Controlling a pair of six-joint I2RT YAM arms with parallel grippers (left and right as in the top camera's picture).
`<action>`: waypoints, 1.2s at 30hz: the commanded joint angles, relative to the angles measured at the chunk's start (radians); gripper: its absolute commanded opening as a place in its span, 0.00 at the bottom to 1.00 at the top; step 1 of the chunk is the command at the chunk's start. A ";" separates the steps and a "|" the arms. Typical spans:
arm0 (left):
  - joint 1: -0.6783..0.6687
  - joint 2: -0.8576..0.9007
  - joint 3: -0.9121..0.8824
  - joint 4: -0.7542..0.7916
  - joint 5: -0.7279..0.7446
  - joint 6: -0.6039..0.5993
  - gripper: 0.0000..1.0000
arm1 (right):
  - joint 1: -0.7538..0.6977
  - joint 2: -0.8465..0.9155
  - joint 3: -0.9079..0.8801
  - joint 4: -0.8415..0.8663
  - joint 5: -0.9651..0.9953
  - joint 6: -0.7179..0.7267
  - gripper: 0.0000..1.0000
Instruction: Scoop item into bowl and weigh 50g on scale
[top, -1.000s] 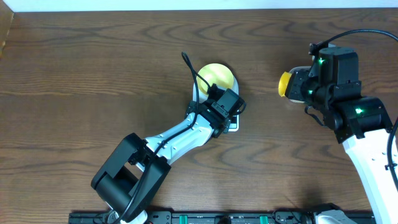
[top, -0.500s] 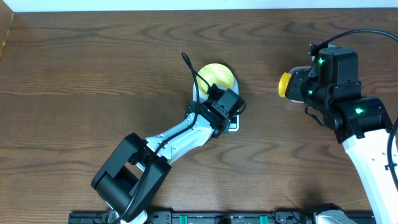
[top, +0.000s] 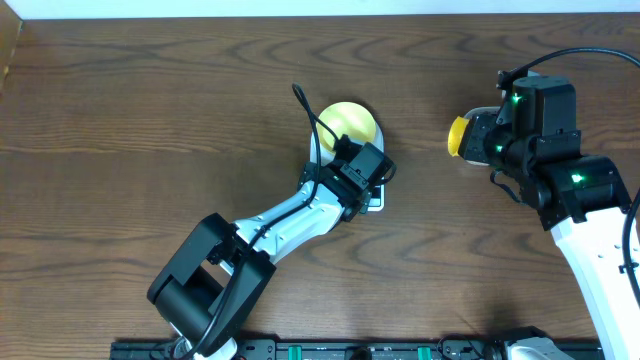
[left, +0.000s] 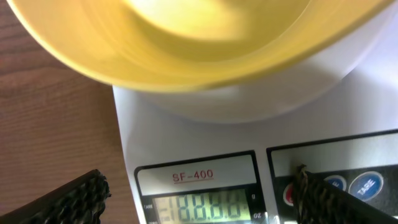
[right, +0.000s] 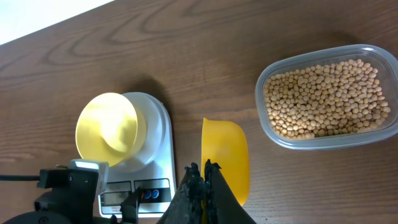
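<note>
- The dark brown wood-grain table (top: 150, 120) fills the overhead view.
- The white-and-black left arm (top: 270, 225) reaches from the bottom edge up toward the centre of the frame. The right arm (top: 590, 210) rises from the lower right corner.
- The white rounded-rectangular digital scale (right: 158, 165) sits at lower left of the right wrist view. Its display is lit with every segment on, under the label SF-400.
- The clear rounded-rectangular plastic tub (right: 323, 144) lies at upper right of that view, well apart from the scale.
- The small round pale-yellow bowl (right: 109, 127) stands on the scale's platform.
- The left gripper (left: 193, 202) hangs over the scale's front edge with its jaws wide apart and holds nothing. One finger shows at lower left over the wood, the other at lower right over the buttons.
- The right gripper (right: 202, 183) has its fingers pressed together on the yellow measuring spoon (right: 227, 155). The spoon's head juts out between scale and tub.
- The small round tan beans (right: 323, 99) fill the tub.
</note>
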 joint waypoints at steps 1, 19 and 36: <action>0.005 0.040 -0.004 -0.005 -0.017 0.013 0.96 | -0.007 -0.019 0.022 -0.001 -0.002 0.008 0.01; 0.005 0.059 -0.004 -0.005 -0.013 0.013 0.96 | -0.007 -0.019 0.022 -0.011 -0.002 0.008 0.01; 0.005 -0.039 -0.003 -0.085 -0.014 0.017 0.96 | -0.010 -0.019 0.022 -0.008 0.059 0.008 0.01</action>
